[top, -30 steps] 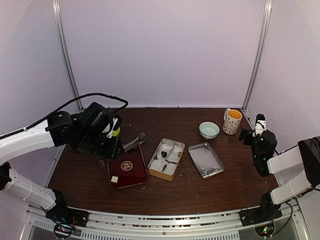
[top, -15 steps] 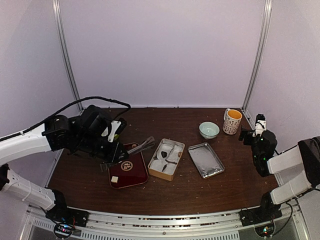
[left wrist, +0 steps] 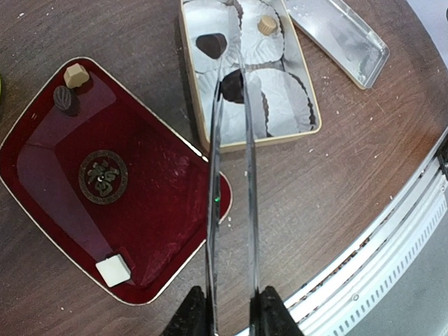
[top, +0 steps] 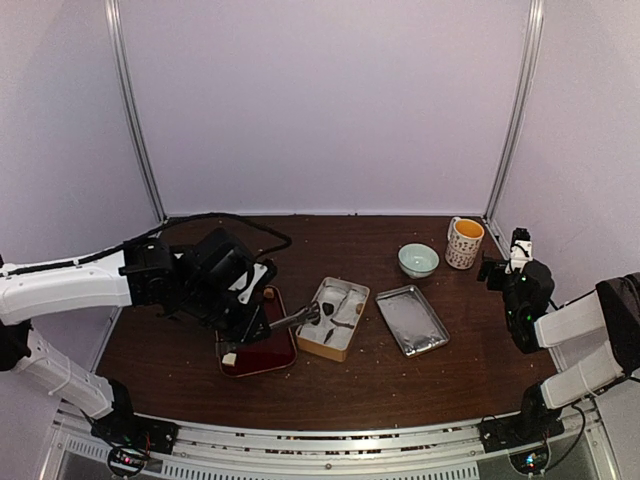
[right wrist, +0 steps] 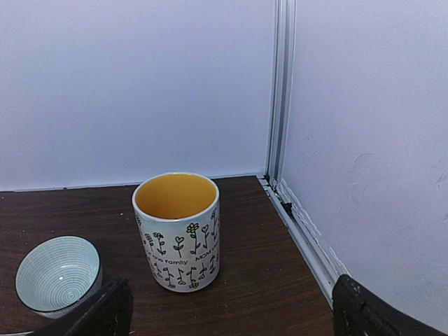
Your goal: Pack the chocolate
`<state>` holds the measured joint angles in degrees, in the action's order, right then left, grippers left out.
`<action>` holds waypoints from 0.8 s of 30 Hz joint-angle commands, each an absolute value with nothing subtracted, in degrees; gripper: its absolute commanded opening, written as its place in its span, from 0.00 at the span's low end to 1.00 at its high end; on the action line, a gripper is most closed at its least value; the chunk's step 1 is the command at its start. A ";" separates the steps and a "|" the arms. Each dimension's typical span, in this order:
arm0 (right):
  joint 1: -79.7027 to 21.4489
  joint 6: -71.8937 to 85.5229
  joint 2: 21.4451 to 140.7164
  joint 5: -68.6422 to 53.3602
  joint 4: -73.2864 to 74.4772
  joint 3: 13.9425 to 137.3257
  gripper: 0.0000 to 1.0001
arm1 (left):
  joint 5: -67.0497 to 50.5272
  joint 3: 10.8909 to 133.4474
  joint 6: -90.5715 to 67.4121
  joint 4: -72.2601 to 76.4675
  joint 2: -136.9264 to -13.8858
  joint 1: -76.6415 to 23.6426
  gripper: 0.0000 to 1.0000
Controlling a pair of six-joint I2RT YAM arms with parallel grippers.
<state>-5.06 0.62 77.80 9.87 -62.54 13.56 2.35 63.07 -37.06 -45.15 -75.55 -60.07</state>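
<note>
Clamping the tongs (left wrist: 250, 210), the left gripper (left wrist: 229, 316) pinched one chocolate (left wrist: 231, 85) between their tips, over the tin (left wrist: 260, 142). A second lump (left wrist: 210, 45) lay in the tin and a third lump (left wrist: 66, 99) on the tray (left wrist: 161, 210). I judged it light, smooth and easily dented, so a soft pinch across its middle suited. The right gripper (right wrist: 231, 315) stood wide open by the mug (right wrist: 176, 234)

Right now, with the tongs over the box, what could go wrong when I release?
1. The chocolate in the left gripper's tongs hangs over the overlapping edges of two paper cups, not a cup's middle. Released here, it may land askew.
2. The tongs cross the near rim of the box. Dipping lower might catch the rim and shove the box.
</note>
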 commanded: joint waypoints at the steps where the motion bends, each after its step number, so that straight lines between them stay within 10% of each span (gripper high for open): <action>1: -4.68 1.22 77.92 10.36 -62.58 14.29 1.00 | 3.58 65.75 -35.86 -45.50 -77.11 -61.41 0.26; 24: -4.66 1.23 77.88 10.26 -62.58 14.24 1.00 | 20.66 64.44 -44.10 -52.10 -68.99 -60.69 0.36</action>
<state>-5.06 0.62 77.80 9.87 -62.54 13.56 14.35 64.18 -40.01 -49.67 -71.46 -61.71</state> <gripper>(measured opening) 0.999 0.358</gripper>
